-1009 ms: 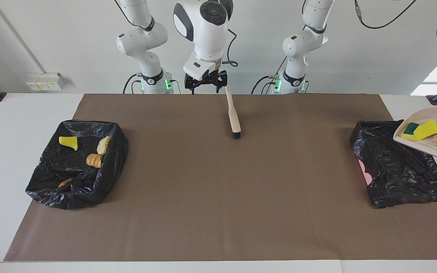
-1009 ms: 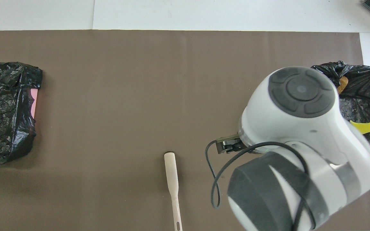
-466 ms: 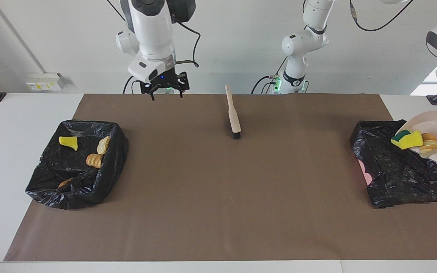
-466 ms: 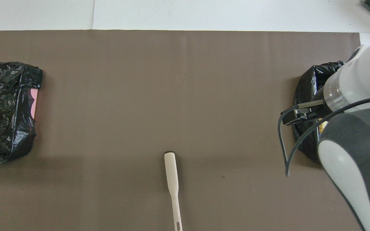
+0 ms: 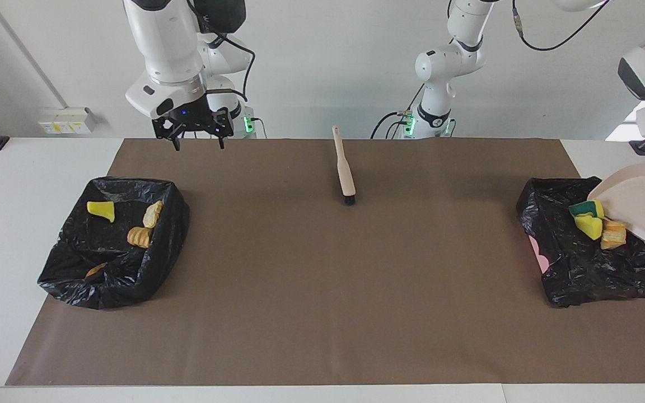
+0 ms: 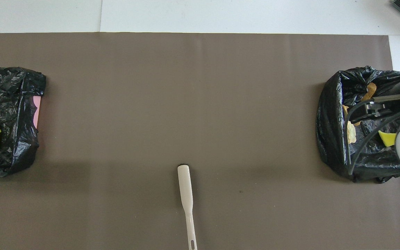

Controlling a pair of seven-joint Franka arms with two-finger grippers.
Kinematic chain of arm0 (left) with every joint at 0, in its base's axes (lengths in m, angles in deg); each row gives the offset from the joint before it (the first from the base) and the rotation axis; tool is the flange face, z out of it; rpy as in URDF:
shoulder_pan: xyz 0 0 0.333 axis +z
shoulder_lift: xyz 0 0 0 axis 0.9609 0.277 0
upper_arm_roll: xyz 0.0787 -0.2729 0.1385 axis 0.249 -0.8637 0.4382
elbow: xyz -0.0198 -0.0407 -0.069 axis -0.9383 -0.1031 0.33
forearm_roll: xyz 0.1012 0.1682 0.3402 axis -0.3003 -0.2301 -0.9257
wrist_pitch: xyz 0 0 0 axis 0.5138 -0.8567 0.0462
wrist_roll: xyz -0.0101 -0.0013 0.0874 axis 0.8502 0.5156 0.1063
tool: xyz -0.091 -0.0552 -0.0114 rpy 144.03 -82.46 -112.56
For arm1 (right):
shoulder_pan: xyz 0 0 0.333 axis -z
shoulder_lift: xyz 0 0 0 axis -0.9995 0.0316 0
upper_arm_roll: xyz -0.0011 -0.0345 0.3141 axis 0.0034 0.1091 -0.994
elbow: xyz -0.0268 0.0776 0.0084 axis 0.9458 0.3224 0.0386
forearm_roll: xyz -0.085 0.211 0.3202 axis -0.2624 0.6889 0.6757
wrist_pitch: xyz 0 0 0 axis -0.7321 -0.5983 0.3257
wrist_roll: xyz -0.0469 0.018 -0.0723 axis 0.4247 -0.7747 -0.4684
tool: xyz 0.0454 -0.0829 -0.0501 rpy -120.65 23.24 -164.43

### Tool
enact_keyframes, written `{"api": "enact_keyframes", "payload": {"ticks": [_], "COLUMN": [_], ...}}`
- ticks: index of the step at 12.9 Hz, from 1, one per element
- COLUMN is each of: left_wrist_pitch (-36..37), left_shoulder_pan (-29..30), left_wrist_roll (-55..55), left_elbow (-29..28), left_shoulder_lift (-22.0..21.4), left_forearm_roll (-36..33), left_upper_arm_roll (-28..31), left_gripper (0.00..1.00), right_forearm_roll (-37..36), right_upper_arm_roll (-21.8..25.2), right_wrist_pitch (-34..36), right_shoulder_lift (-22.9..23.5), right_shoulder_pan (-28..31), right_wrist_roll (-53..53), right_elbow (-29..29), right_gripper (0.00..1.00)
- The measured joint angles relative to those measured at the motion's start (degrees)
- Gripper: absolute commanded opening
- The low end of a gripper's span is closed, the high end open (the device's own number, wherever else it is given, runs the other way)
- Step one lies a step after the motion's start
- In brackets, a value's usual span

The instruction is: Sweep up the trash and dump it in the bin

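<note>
Your beige plastic dustpan (image 5: 644, 210) tilts over the black-bagged bin (image 5: 591, 268) at the left arm's end of the desk; sponge and bread trash (image 5: 594, 223) slides from its lip. The left pincer is out of view, clamped together. The right pincer (image 5: 194, 134) hangs apart, well away.

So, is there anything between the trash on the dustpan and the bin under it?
Nothing visible. The dustpan is tilted over the black-lined bin at the left arm's end of the table, and the sponge pieces and bread lump sit at its lower lip, above the open bag.
</note>
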Motion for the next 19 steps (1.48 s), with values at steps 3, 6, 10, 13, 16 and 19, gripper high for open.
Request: {"api": "enact_keyframes", "payload": {"ticks": [3,6,10,13,16,19], "left_wrist_pitch": [3.6,5.7,6.3,6.7,6.9,6.7], "left_shoulder_pan": [-2.9,-3.6,-2.8,-4.6,-10.3,-17.1], "left_wrist_roll": [-3.3,-2.7,8.9,25.5,40.3,54.4], "left_elbow": [5.3,10.4,13.3,12.4,10.1,7.0], "left_shoulder_lift": [0.1,0.1,0.0,0.0,0.0,0.1], "left_forearm_roll": [0.2,18.3,40.6,49.3,54.0,59.3], "left_upper_arm_roll": [-0.2,-0.1,1.6,0.5,-0.1,-0.4], "left_gripper": [0.00,0.00,0.00,0.00,0.00,0.00], "right_forearm_roll": [4.3,7.0,7.1,7.1,7.1,7.1], "right_upper_arm_roll": [1.5,3.3,3.2,3.1,3.1,3.1], "right_wrist_pitch": [0.0,0.1,0.1,0.3,0.3,0.3], "right_shoulder_lift": [-0.2,-2.1,-2.4,-2.4,-2.4,-2.4], "right_shoulder_pan": [1.3,2.1,2.0,2.0,2.0,2.0], "right_wrist_roll": [0.2,0.2,0.2,0.2,0.2,0.2], "right_elbow": [0.6,0.6,0.5,0.4,0.4,0.4], "right_gripper": [1.00,1.00,1.00,1.00,1.00,1.00]}}
